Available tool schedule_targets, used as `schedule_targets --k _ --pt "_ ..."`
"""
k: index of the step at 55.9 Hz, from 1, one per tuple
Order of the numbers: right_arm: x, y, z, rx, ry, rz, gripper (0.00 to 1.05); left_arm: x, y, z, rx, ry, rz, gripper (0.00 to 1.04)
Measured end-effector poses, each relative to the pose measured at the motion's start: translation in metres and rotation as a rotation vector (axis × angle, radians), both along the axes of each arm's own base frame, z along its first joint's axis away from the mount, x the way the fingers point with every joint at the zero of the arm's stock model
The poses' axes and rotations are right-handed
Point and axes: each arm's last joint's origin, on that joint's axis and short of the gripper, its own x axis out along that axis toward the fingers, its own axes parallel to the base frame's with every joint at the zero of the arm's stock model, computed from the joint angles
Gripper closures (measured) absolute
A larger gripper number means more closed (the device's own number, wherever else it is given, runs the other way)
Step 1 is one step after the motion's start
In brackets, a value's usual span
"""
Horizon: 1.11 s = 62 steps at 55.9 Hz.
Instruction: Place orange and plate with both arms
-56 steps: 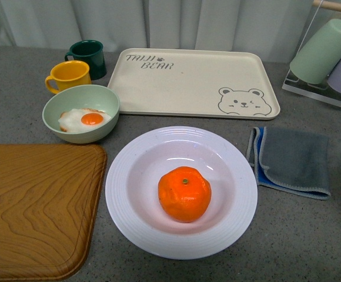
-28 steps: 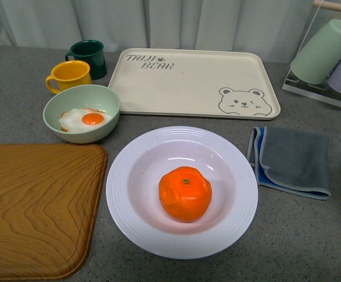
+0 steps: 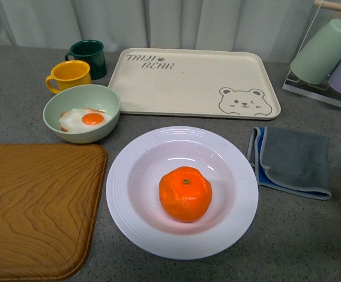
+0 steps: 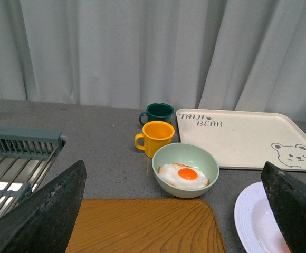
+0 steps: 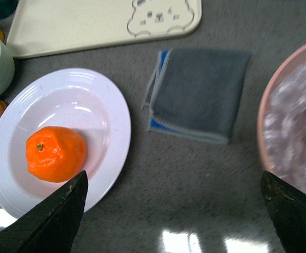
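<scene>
Left gripper [image 4: 173, 169], wide open and empty over the left side of the desk [image 3: 311, 235], should drop square onto the plate [image 3: 129, 200] rim, I reckon; the plate's off past one finger. The orange [image 3: 185, 194] sits in the plate by the front edge, mid-desk. Right gripper [image 5: 174, 176] is wide open and empty too, with the orange off to one side of it; go to the plate's right rim before closing.
</scene>
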Motion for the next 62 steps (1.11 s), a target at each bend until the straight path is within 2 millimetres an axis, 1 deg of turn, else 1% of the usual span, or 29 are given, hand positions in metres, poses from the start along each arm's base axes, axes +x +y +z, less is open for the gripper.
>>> schedule_targets --k 3,11,22,34,42,56,62 --pt "0.014 0.004 -0.006 0.054 0.096 -0.034 0.09 0.0 0.0 0.0 0.0 0.0 0.0 0.07" --pt "0.04 0.012 -0.023 0.161 0.258 -0.066 0.09 0.0 0.0 0.0 0.0 0.0 0.0 0.07" --pt "0.067 0.02 -0.048 0.28 0.392 -0.041 0.09 0.0 0.0 0.0 0.0 0.0 0.0 0.07" --pt "0.087 0.024 -0.073 0.373 0.458 -0.002 0.09 0.0 0.0 0.0 0.0 0.0 0.0 0.07" --pt "0.104 0.028 -0.086 0.466 0.452 0.035 0.09 0.0 0.0 0.0 0.0 0.0 0.0 0.07" --pt "0.122 0.035 -0.1 0.554 0.462 0.068 0.09 0.0 0.0 0.0 0.0 0.0 0.0 0.07" --pt "0.127 0.038 -0.106 0.563 0.482 0.064 0.09 0.0 0.0 0.0 0.0 0.0 0.0 0.07"
